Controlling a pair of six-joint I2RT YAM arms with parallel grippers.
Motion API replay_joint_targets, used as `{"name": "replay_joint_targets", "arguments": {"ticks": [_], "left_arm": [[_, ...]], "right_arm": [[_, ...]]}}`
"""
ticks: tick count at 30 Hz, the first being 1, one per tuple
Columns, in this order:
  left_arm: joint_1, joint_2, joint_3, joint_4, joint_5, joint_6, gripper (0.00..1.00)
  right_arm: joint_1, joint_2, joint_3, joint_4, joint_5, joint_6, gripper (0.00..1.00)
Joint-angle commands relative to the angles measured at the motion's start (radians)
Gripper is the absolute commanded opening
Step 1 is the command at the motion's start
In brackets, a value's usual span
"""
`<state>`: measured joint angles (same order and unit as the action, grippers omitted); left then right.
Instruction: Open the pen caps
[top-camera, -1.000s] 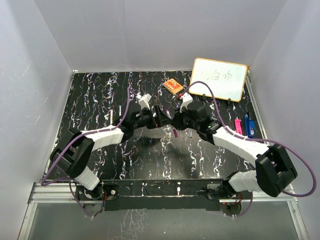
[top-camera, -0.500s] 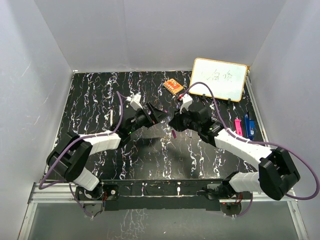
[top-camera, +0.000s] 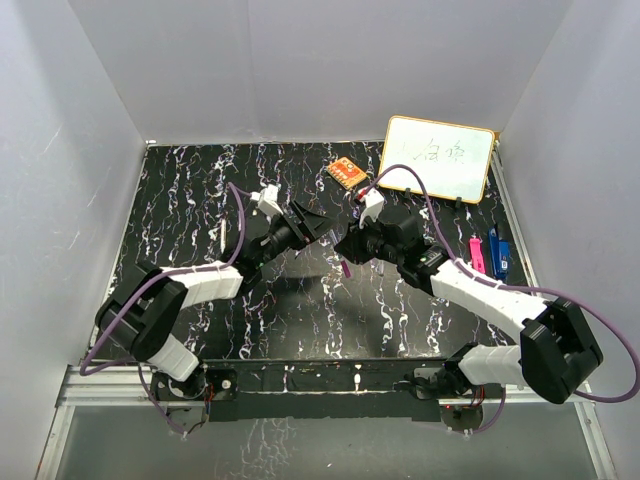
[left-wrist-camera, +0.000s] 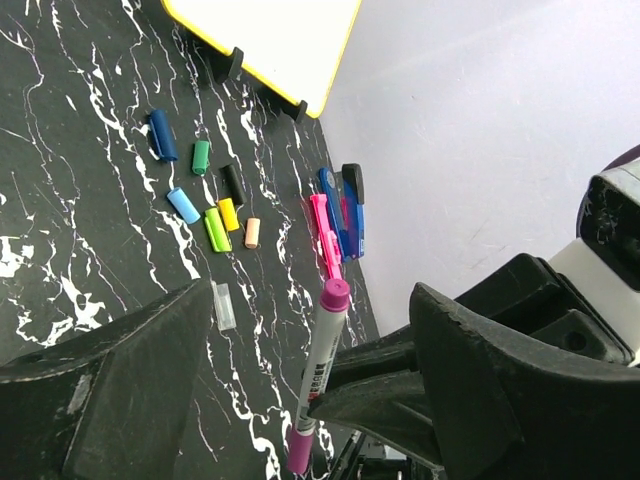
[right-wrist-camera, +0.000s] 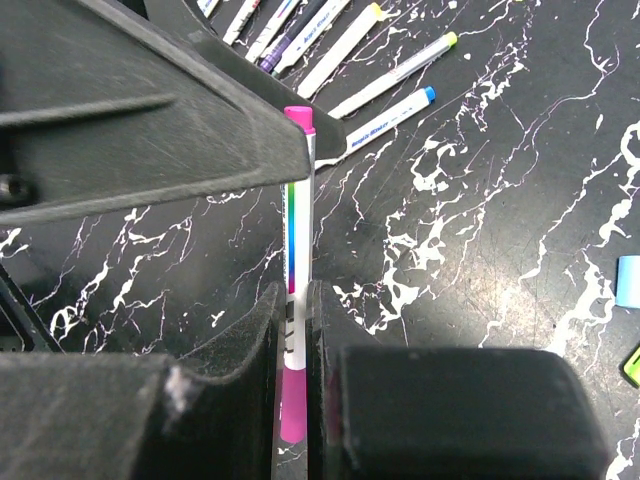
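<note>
Two arms meet over the middle of the black marbled table (top-camera: 200, 190). On the left, the left gripper (top-camera: 306, 222) holds its jaws wide. In its own wrist view, one magenta end of a white pen (left-wrist-camera: 318, 385) sits in the gap between the fingers (left-wrist-camera: 120, 390), clear of both. Just to the right, the right gripper (top-camera: 350, 243) is clamped on that pen's barrel, and its wrist view shows the barrel pinched between the two pads (right-wrist-camera: 245, 335). Both ends of the pen are magenta, and I cannot tell for sure which one is the cap.

Beyond the held pen, several uncapped pens (right-wrist-camera: 395, 72) lie fanned on the table. Their far ends are cut off by the picture's top edge and by the left finger. An orange block (top-camera: 346, 172) lies behind the grippers.

Further right, seven loose caps (left-wrist-camera: 229, 214) – blue, green, black, light blue, yellow, lime and pale orange – lie in a cluster on the table, with a small clear piece (left-wrist-camera: 224, 305) a little apart. From overhead this cluster cannot be made out past the right arm. A pink clip (left-wrist-camera: 325, 235) and a blue clip (left-wrist-camera: 345, 210) lie side by side near the right wall. A whiteboard (top-camera: 440, 158) stands at the back right; its writing is too small to read.
</note>
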<state>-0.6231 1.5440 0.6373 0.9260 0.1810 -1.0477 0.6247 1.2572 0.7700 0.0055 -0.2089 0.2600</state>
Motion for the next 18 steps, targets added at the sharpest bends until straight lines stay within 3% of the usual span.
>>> {"name": "replay_joint_targets", "arguments": {"ticks": [1, 18], "left_arm": [[-0.005, 0.024, 0.001, 0.079, 0.016, -0.021, 0.76], [-0.054, 0.049, 0.006, 0.114, 0.018, -0.026, 0.52]], "right_arm": [[0.002, -0.033, -0.001, 0.083, -0.003, -0.005, 0.0], [0.002, -0.019, 0.009, 0.106, 0.005, 0.002, 0.0]]}}
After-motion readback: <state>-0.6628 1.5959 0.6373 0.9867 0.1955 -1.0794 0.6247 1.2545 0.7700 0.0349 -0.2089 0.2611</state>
